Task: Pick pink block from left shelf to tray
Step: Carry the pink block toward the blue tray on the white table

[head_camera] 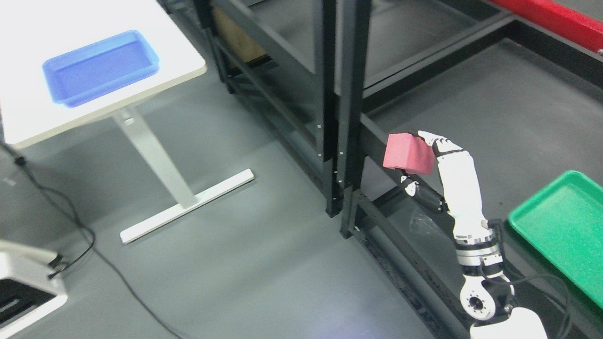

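My right hand [417, 157] comes up from the lower right and is shut on the pink block [408, 153], fingers over its top and thumb under it. It holds the block in the air at the front edge of the dark shelf [471, 108], beside the shelf's upright post [351, 94]. A blue tray [100, 67] sits on the white table [28, 117] at the upper left, far from the hand. A green tray [560, 226] lies on the shelf at the right, next to my right arm. My left arm is out of view.
The dark metal shelving frames [325, 94] stand between the hand and the table. The table's white leg and foot [183, 207] stand on the grey floor. A black cable [85, 245] runs across the floor to a white device [26, 282] at the lower left.
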`<state>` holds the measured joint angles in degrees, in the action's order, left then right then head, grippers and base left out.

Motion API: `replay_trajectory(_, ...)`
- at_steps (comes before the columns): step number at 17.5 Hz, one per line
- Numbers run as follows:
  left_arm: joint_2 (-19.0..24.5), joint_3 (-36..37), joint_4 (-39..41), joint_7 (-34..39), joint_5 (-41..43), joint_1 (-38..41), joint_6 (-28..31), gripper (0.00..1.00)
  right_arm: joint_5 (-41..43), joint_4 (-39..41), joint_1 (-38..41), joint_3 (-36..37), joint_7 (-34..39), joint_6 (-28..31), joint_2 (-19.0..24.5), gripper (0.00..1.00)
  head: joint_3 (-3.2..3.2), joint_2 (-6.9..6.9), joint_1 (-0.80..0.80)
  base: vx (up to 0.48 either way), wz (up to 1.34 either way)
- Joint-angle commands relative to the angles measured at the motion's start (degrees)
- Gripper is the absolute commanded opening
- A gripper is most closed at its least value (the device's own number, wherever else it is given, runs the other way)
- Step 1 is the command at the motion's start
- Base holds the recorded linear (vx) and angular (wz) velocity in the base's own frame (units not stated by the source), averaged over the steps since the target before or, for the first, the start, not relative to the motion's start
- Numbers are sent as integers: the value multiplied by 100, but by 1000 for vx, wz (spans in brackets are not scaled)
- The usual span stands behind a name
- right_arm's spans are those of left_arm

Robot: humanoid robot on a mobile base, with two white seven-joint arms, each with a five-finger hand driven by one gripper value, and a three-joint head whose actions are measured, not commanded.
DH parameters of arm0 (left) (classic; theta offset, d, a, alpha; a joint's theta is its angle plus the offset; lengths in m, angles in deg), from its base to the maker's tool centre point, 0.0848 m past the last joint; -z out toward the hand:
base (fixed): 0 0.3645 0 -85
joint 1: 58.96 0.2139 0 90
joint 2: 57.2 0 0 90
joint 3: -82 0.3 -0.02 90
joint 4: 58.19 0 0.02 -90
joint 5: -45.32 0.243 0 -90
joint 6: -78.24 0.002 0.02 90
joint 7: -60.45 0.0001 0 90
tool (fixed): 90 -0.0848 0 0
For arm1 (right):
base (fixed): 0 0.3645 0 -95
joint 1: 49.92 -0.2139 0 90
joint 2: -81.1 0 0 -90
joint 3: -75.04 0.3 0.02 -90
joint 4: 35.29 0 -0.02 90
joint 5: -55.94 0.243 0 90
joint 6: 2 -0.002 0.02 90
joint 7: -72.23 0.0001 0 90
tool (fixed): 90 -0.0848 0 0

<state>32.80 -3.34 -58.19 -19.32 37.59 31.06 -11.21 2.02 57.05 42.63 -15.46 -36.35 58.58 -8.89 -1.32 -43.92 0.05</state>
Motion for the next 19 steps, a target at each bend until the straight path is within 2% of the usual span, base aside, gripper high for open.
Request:
replay_trajectory(1,100,0,100,5,0,-169,-2,100,39,91,44,50,38,7,-101,4,0,0,0,-175,998)
replay_trajectory(9,100,0,100,5,0,-169,-2,100,39,82,70,-20,100,-63,-101,5,0,0,0,-117,741)
replay_trajectory(19,100,0,100,5,0,-169,-2,100,30,47,53,-196,513,-72,-101,5,0,0,0,17,294)
